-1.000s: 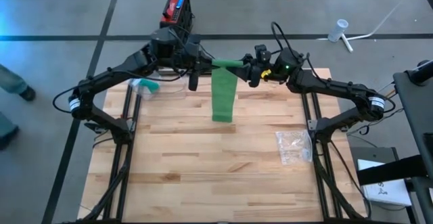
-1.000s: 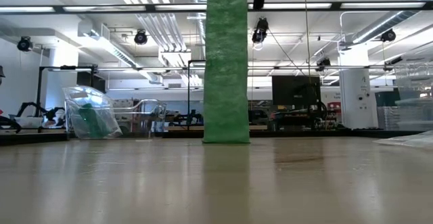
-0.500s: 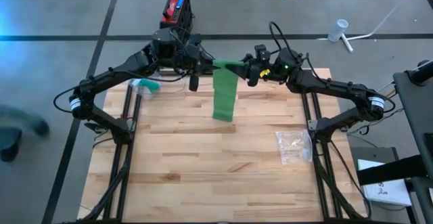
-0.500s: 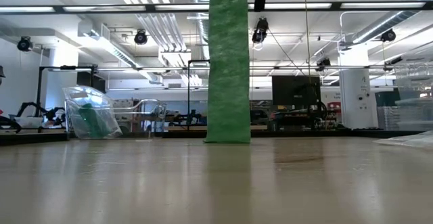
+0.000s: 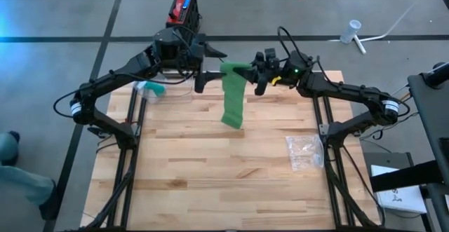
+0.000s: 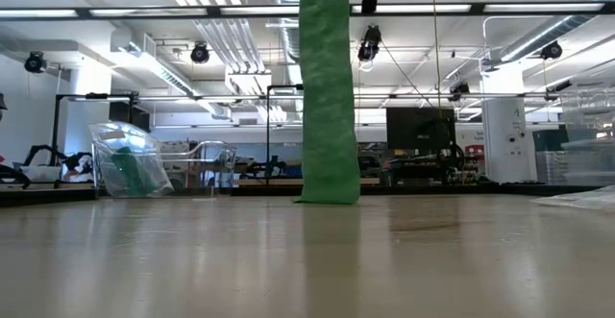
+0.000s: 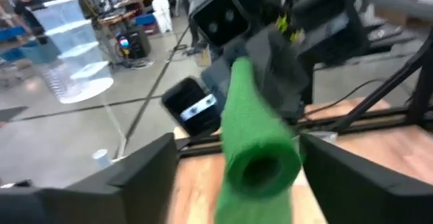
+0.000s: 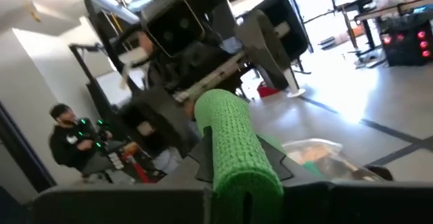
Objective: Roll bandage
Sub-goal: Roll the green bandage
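Both dark arms meet high above the far edge of the pale wooden slatted tabletop, and between them hangs the green stretchy fabric bandage, partly rolled at the top with a long tail dropping down. The tail's long axis runs straight up and down; in the low view its bottom end looks to reach the tabletop surface, though I cannot be sure it touches. The rolled part lies crosswise, its axis running from 1 hand toward the other, and its hollow end faces the left wrist camera.

The right hand is pinching the roll at its end: from its own wrist view the green cylinder sits right between its 2 dark fingers. The left hand stands spread, its fingers wide on either side of the roll's end without gripping it. My guess is that the roll is passed from hand to hand so it can be turned (1 holds while the other lets go and re-grips), and that it is kept high so the hanging tail stays straight and winds on evenly.

Off to the left on the tabletop sits a clear plastic box with something green inside, and a small clear plastic bag lies near the right edge.
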Robot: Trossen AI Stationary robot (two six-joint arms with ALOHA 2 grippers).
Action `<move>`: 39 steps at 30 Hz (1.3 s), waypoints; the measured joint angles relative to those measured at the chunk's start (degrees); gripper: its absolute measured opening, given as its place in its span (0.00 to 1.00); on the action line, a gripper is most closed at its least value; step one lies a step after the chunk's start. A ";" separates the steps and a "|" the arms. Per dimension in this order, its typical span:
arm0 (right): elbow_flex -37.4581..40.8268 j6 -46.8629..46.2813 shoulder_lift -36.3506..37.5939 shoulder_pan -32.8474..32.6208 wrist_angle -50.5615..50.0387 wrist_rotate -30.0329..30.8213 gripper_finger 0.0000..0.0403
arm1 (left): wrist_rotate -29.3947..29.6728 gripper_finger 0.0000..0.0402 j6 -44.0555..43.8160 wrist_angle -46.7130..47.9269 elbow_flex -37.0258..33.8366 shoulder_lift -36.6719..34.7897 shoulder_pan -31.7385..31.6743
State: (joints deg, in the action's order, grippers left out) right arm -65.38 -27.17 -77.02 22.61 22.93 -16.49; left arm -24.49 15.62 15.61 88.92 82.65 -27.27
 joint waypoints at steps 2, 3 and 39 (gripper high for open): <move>0.06 1.54 -0.01 -0.09 -0.24 0.02 0.09 | -0.83 0.82 -2.12 -0.39 0.00 0.49 0.02; 0.10 2.17 -0.01 -0.09 0.02 0.02 0.09 | -1.81 0.84 -3.22 -0.43 0.00 0.71 0.02; 0.41 2.60 0.97 -1.42 1.13 -7.32 0.42 | -13.51 0.06 -2.90 7.67 6.04 2.99 -1.95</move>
State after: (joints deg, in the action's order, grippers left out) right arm -64.97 -24.56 -76.05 21.19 24.05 -23.82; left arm -38.01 12.72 23.28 94.96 85.65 -29.21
